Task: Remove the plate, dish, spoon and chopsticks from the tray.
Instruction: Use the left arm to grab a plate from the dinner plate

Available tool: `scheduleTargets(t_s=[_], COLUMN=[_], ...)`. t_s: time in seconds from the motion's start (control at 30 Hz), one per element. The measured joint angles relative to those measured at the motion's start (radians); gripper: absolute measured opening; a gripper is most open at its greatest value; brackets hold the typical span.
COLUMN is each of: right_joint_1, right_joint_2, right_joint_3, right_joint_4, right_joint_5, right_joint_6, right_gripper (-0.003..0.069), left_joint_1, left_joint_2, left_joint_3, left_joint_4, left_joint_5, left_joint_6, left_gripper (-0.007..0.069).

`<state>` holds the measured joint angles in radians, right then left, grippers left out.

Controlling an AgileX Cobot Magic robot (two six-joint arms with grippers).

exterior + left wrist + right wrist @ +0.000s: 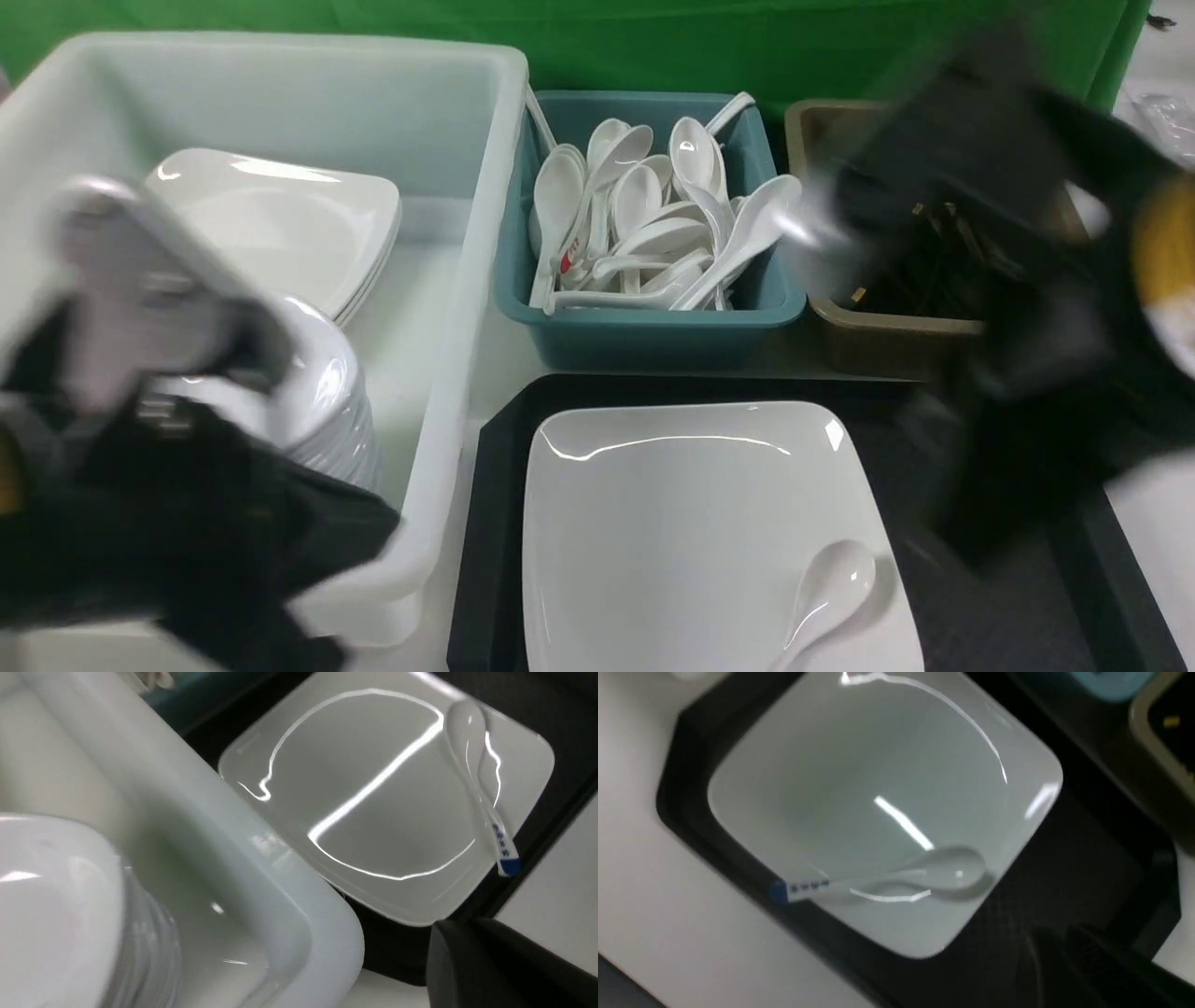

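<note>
The large white square plate (691, 523) (373, 788) (859, 788) rests on the black tray (495, 523) (1064, 858). The white spoon (831, 579) (472, 751) (943, 872), blue-marked at its handle end, lies in the plate's near right corner. A stack of small white dishes (322, 401) stands in the white tub, and black chopsticks (924, 266) lie in the brown tub. My left gripper (451, 956) is shut and empty above the white tub's near corner. My right arm (1018, 280) is motion-blurred over the brown tub. Only a dark smear shows of the right gripper (1069, 961).
The white tub (467, 280) at left also holds large square plates (280, 224) at its back. A teal tub (653, 322) full of white spoons stands behind the tray, with the brown tub (878, 336) to its right. A green cloth hangs behind.
</note>
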<state>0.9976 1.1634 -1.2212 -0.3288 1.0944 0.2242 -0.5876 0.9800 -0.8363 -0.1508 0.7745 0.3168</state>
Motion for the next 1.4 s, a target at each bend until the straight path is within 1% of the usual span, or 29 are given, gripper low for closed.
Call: scheduleTargets(t_s=[0.03, 0.07, 0.1, 0.13, 0.17, 0.2, 0.27, 0.3, 0.37, 0.43, 0.5, 0.57, 0.63, 0.73, 0.87, 0.93, 1.0, 1.07, 1.17, 1.23, 1.27, 1.37, 1.4], right_joint_1=[-0.002, -0.006, -0.007, -0.007, -0.007, -0.007, -0.007, -0.007, -0.007, -0.007, -0.007, -0.007, -0.007, -0.007, -0.007, -0.007, -0.007, -0.007, -0.007, -0.007, -0.007, -0.007, -0.007], right_joint_2=[-0.037, -0.142, -0.164, -0.218, -0.286, -0.329, -0.418, -0.455, -0.509, -0.544, -0.560, -0.565, -0.566, -0.566, -0.566, -0.566, -0.566, -0.566, -0.566, -0.566, -0.566, -0.566, -0.566], right_joint_3=[0.041, 0.149, 0.169, 0.215, 0.270, 0.302, 0.357, 0.376, 0.397, 0.400, 0.400, 0.400, 0.400, 0.400, 0.400, 0.400, 0.400, 0.400, 0.400, 0.400, 0.400, 0.400, 0.400], right_joint_4=[0.000, 0.004, 0.004, 0.004, 0.004, 0.004, 0.005, 0.005, 0.005, 0.006, 0.006, 0.006, 0.006, 0.006, 0.006, 0.006, 0.005, 0.005, 0.005, 0.005, 0.005, 0.005, 0.005], right_joint_5=[-0.014, -0.041, -0.046, -0.058, -0.071, -0.078, -0.083, -0.085, -0.086, -0.087, -0.087, -0.087, -0.093, -0.094, -0.094, -0.094, -0.094, -0.094, -0.094, -0.094, -0.094, -0.094, -0.094], right_joint_6=[0.026, 0.084, 0.090, 0.119, 0.154, 0.165, 0.182, 0.186, 0.187, 0.189, 0.189, 0.189, 0.189, 0.189, 0.186, 0.186, 0.186, 0.186, 0.180, 0.177, 0.177, 0.171, 0.169], right_gripper=[0.0101, 0.0101, 0.0101, 0.0101, 0.0101, 0.0102, 0.0106, 0.0106, 0.0108, 0.0113, 0.0117, 0.0120, 0.0125, 0.0127, 0.0134, 0.0137, 0.0139, 0.0140, 0.0142, 0.0142, 0.0142, 0.0142, 0.0143], left_joint_1=[0.000, -0.008, -0.013, -0.033, -0.059, -0.098, -0.182, -0.239, -0.312, -0.365, -0.395, -0.399, -0.399, -0.399, -0.399, -0.399, -0.399, -0.399, -0.399, -0.399, -0.399, -0.399, -0.399], left_joint_2=[0.060, 0.176, 0.189, 0.277, 0.334, 0.396, 0.496, 0.544, 0.626, 0.692, 0.759, 0.795, 0.839, 0.875, 0.910, 0.925, 0.941, 0.954, 0.966, 0.971, 0.971, 0.971, 0.971], left_joint_3=[-0.005, -0.020, -0.026, -0.049, -0.073, -0.112, -0.174, -0.216, -0.276, -0.324, -0.368, -0.400, -0.434, -0.458, -0.465, -0.465, -0.465, -0.465, -0.467, -0.468, -0.468, -0.468, -0.468], left_joint_4=[-0.024, -0.074, -0.086, -0.117, -0.130, -0.133, -0.110, -0.078, -0.018, 0.036, 0.070, 0.081, 0.099, 0.112, 0.118, 0.128, 0.142, 0.158, 0.169, 0.172, 0.172, 0.165, 0.163], left_joint_5=[-0.010, -0.026, -0.027, -0.036, -0.042, -0.050, -0.065, -0.066, -0.051, -0.030, -0.015, -0.014, -0.016, -0.024, -0.040, -0.046, -0.053, -0.064, -0.073, -0.074, -0.074, -0.069, -0.068], left_joint_6=[0.015, 0.050, 0.054, 0.082, 0.093, 0.089, 0.037, -0.004, -0.068, -0.116, -0.168, -0.187, -0.197, -0.198, -0.202, -0.206, -0.212, -0.216, -0.216, -0.216, -0.216, -0.215, -0.215], left_gripper=[0.0017, 0.0017, 0.0017, 0.0017, 0.0017, 0.0017, 0.0017, 0.0019, 0.0032, 0.0064, 0.0122, 0.0185, 0.0277, 0.0369, 0.0444, 0.0456, 0.0456, 0.0441, 0.0388, 0.0304, 0.0297, 0.0131, 0.0122])
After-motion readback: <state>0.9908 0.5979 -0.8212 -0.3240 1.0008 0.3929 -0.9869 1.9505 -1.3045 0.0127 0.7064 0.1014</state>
